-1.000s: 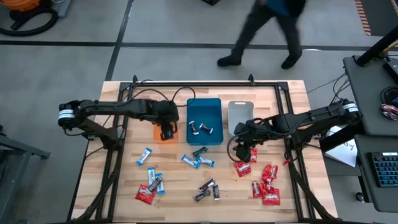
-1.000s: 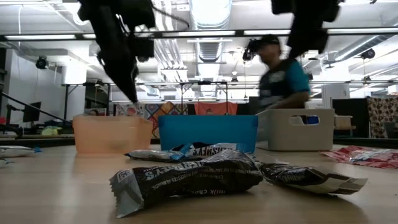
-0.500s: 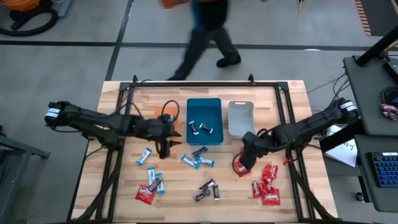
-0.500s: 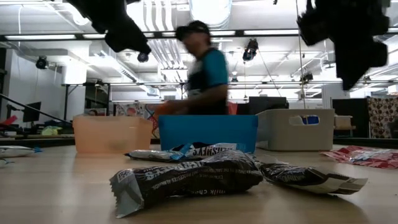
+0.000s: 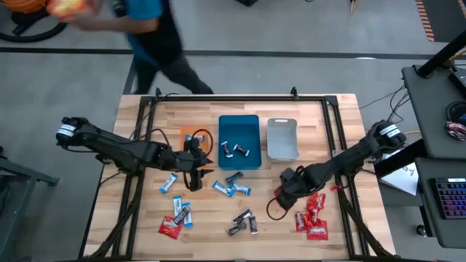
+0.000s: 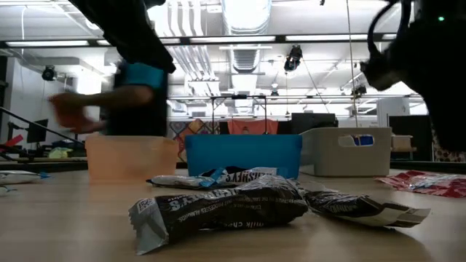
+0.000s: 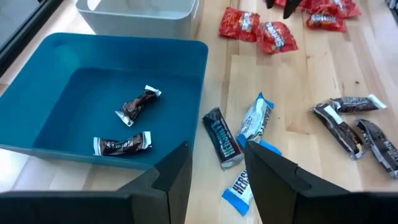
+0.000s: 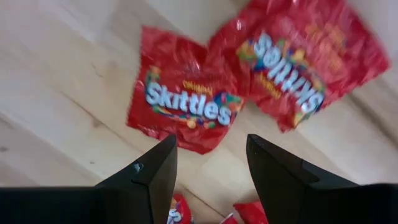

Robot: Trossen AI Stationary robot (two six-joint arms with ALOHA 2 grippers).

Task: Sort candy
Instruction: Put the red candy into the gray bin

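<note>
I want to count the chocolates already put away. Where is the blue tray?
In the high view the blue tray sits at the middle of the table's far side, between the orange tray and the grey tray, with two brown candies inside.

"Skittles" and "Original" are showing in white and yellow letters on a red candy packet [image 8: 186, 109] lying on the wood; the red packet beside it [image 8: 298, 59] is carrying the same name upside down. A dark brown wrapper [image 6: 226, 206] is showing small print, probably "Hershey's"; the blue-and-white one behind it [image 6: 244, 175] is reading "HERSHEY'S".
</note>
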